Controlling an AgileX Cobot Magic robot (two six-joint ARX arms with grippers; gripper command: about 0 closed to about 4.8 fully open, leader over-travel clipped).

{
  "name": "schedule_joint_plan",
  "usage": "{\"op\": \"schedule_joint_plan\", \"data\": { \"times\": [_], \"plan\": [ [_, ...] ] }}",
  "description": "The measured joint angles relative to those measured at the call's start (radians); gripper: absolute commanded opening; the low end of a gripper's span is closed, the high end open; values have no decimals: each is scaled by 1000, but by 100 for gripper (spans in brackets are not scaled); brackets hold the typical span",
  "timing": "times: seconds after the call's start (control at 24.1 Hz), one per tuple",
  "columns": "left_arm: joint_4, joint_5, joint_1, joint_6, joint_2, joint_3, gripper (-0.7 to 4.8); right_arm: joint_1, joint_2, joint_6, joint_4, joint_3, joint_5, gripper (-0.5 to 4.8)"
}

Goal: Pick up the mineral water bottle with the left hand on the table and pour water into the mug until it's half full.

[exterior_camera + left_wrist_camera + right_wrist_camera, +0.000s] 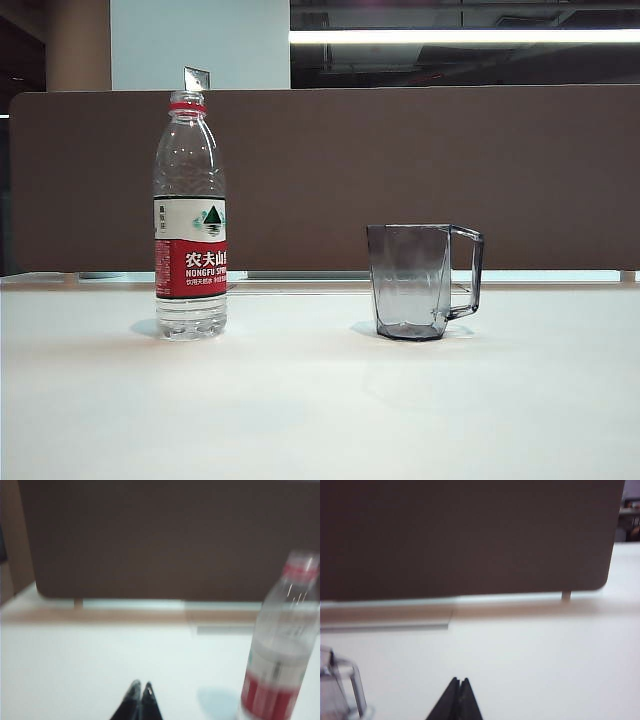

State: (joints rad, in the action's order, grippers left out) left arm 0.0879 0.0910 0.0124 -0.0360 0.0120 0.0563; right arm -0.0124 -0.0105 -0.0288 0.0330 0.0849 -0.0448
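On the white counter [320, 400], nothing has been picked up yet: bottle and mug stand untouched and apart.

In the exterior view the mineral water bottle [190, 215] stands upright at about 9 o'clock of the empty-looking mug [412, 280], cap off, the brown partition [400, 170] behind both. No arm shows there. The left gripper [140, 686] is held well above the counter, jaws together on nothing, the bottle at about 2 o'clock of its tips. The right gripper [459, 681] is likewise pressed together and empty, near the mug. Grasping, lifting and pouring are all, by my judgement, left to do.
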Motion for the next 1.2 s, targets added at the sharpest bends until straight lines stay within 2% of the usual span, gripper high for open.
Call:
{"op": "schedule_joint_plan", "data": {
  "times": [0.17, 0.37, 0.5, 0.62, 0.66, 0.75, 0.91, 0.95, 1.0, 1.04, 1.12, 1.2],
  "plan": [
    [137, 0, 0, -22, 79, 95, -5, 0, -117, 0, -12, 145, 22, -2],
    [156, -1, -9, -72, 313, 223, -5, -1, -304, 0, 3, 292, 99, -2],
    [155, -2, -86, -75, 471, 301, -5, -3, -411, 0, 21, 357, 128, -2],
    [211, -1, -243, -77, 659, 355, -6, -75, -503, 0, 34, 436, 128, -3],
    [237, 2, -282, -77, 706, 358, -6, -129, -534, 0, 40, 452, 118, -3],
    [290, 2, -326, -77, 765, 359, -6, -194, -552, 1, 36, 454, 84, -3],
    [336, 3, -351, -77, 840, 360, -1, -329, -556, 6, 31, 454, -3, -2],
    [343, 3, -351, -77, 850, 360, 38, -365, -556, 8, 29, 454, -28, -2],
    [345, 3, -351, -77, 858, 360, 184, -391, -556, 11, 29, 454, -43, -2],
    [347, 3, -350, -78, 866, 360, 479, -415, -556, 16, 29, 454, -57, -2],
    [345, 3, -351, -70, 885, 360, 479, -489, -556, 31, 29, 454, -106, -2],
    [349, 3, -351, -59, 887, 360, 479, -516, -557, 33, 28, 454, -109, -2]
  ]
}}
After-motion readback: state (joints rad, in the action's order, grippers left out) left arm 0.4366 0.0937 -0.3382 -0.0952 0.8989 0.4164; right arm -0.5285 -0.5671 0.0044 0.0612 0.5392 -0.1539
